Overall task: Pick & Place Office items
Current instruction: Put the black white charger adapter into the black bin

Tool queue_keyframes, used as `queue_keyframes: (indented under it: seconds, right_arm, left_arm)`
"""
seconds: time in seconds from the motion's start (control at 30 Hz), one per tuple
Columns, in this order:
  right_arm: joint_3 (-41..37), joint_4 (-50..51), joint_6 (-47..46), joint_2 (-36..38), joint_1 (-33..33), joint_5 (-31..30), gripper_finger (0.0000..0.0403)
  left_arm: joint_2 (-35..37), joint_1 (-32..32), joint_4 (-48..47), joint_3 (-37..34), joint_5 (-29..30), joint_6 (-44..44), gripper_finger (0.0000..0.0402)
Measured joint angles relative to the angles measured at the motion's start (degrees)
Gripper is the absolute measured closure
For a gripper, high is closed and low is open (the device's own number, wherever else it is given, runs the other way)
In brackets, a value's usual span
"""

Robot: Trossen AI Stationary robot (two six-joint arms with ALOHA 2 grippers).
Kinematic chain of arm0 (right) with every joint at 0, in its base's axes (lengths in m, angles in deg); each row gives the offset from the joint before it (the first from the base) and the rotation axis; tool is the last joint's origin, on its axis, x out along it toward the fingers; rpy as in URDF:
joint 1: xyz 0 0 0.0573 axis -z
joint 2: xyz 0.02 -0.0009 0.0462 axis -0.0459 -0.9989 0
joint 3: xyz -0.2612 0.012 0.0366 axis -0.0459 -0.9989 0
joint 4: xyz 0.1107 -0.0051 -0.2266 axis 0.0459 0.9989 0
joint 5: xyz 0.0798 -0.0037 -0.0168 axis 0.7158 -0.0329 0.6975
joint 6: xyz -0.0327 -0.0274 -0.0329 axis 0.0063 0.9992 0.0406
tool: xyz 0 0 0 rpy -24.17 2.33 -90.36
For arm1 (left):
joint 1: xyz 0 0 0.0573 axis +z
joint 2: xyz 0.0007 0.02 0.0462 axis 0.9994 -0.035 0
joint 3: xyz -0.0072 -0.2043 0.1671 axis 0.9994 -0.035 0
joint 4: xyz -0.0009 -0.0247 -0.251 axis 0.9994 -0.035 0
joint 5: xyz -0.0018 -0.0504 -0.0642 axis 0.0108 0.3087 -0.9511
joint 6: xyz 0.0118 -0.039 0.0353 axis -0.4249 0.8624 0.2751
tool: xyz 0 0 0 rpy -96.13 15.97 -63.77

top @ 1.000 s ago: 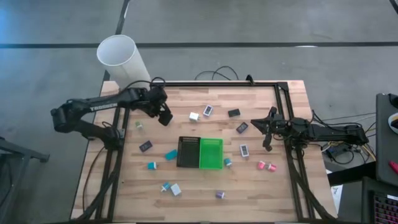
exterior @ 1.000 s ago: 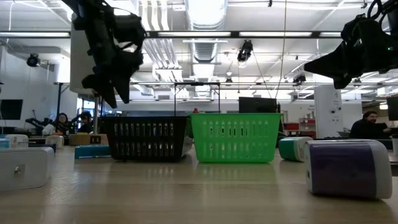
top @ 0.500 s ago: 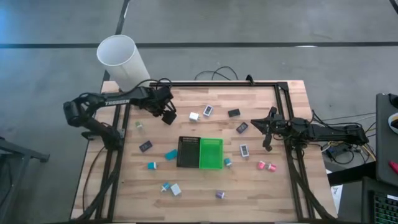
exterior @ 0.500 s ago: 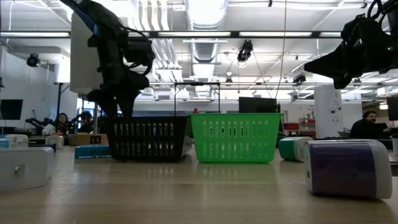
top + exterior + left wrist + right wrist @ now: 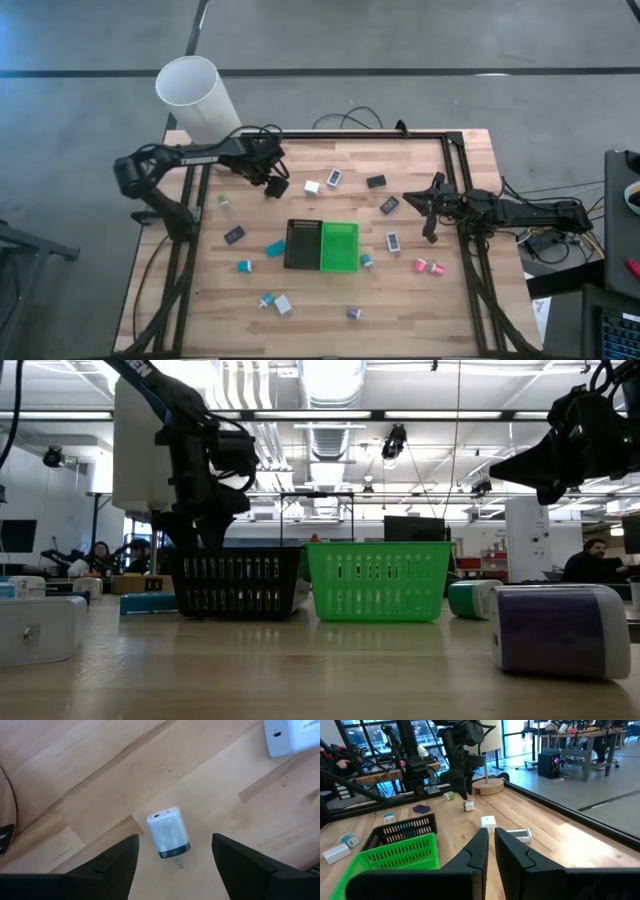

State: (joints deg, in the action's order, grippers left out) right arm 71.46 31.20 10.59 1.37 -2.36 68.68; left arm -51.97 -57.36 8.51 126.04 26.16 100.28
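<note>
My left gripper (image 5: 273, 184) hangs open, pointing down, over the table's far left part. A white office item (image 5: 168, 832), a small block with a dark end and a prong, lies flat on the wood between its two fingers and apart from both; it also shows in the right wrist view (image 5: 468, 806). Other office items lie scattered: a white cube (image 5: 312, 186), teal pieces (image 5: 274, 248), pink ones (image 5: 421, 265), a purple one (image 5: 354, 313). My right gripper (image 5: 412, 199) waits shut and level at the table's right side.
A black basket (image 5: 303, 244) and a green basket (image 5: 339, 246) stand side by side mid-table. A tall white cylinder lamp (image 5: 195, 95) stands at the far left corner. A black frame rail (image 5: 350, 134) runs along the far edge. Bare wood lies near the front edge.
My left gripper has gone down and toward the table's right edge, ending over the white block. Its fingers have kept the same gap. My right arm has kept still.
</note>
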Motion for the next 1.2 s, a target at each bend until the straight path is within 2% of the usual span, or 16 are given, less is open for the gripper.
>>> queue_keyframes:
  seconds: [0.53,1.2]
  right_arm:
    - [0.00,0.32,-0.67,0.00,0.00,0.00,0.0369]
    - [0.00,0.50,-0.67,0.00,0.00,0.00,0.0369]
  left_arm:
    - [-4.42,0.00,0.74,0.00,0.03,0.01,0.0142]
    - [-6.59,0.00,1.65,-0.26,0.03,-0.63,0.0142]
